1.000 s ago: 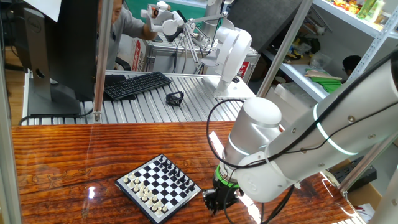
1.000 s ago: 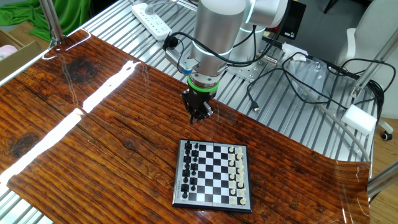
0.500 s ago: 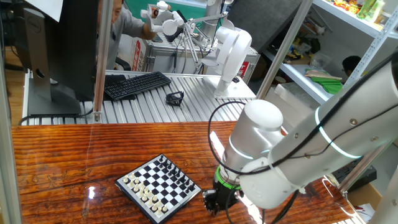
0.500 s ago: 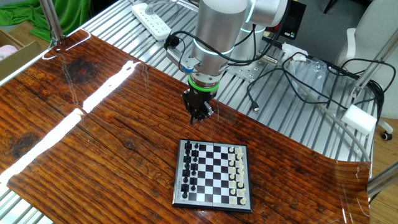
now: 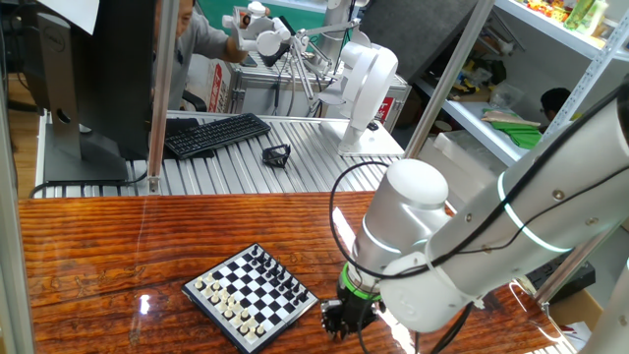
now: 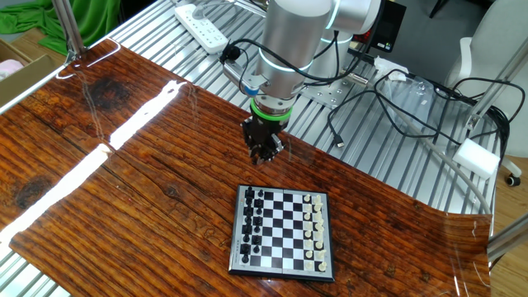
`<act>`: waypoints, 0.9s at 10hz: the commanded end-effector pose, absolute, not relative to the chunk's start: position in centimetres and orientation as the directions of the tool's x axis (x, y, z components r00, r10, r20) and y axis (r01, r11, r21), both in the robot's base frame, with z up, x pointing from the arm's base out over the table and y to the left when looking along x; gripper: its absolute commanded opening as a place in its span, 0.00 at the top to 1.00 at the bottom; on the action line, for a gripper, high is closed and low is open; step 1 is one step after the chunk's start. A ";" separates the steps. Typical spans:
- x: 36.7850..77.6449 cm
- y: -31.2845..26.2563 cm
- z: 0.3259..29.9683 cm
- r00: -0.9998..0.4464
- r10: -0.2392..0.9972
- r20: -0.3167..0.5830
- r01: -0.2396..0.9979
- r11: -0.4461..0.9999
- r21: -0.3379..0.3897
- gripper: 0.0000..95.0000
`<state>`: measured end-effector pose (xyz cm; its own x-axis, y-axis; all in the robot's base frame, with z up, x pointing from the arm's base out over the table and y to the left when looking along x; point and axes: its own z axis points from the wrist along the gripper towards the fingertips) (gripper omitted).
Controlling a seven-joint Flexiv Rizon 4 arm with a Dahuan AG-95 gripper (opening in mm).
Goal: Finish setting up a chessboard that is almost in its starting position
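The chessboard lies flat on the wooden table, a small black and white board with a dark rim. Black pieces stand along its left edge and white pieces along its right edge in this view. It also shows in the one fixed view, near the table's front. My gripper hangs above the table just beyond the board's far left corner, fingers pointing down. In the one fixed view the gripper is right of the board. Its fingers look close together, and I cannot tell whether they hold a piece.
The wooden table stretches left of the board. A metal slatted bench behind it carries a power strip and loose cables. A person stands behind the bench.
The arm has shifted very slightly; the gripper stays over the same spot beside the board. The board and pieces have not moved.
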<state>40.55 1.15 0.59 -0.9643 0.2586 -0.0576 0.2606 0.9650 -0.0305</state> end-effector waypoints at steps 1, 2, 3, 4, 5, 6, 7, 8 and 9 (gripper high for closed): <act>40.5 1.1 0.6 -0.964 0.259 -0.059 0.261 0.965 -0.031 0.80; 40.6 1.1 0.6 -0.964 0.258 -0.059 0.260 0.965 -0.031 0.80; 40.6 1.1 0.6 -0.964 0.258 -0.059 0.260 0.965 -0.031 0.80; 40.6 1.1 0.6 -0.965 0.257 -0.059 0.259 0.965 -0.031 0.80; 40.6 1.1 0.7 -0.965 0.257 -0.058 0.260 0.965 -0.032 0.80; 40.6 1.1 0.7 -0.964 0.258 -0.058 0.260 0.965 -0.032 0.80; 40.6 1.1 0.7 -0.964 0.259 -0.057 0.261 0.965 -0.032 0.80; 40.6 1.1 0.8 -0.964 0.259 -0.057 0.261 0.965 -0.033 0.80; 40.6 1.1 0.8 -0.964 0.259 -0.056 0.261 0.965 -0.033 0.80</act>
<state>40.60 1.14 0.82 -0.9643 0.2589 -0.0552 0.2609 0.9648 -0.0339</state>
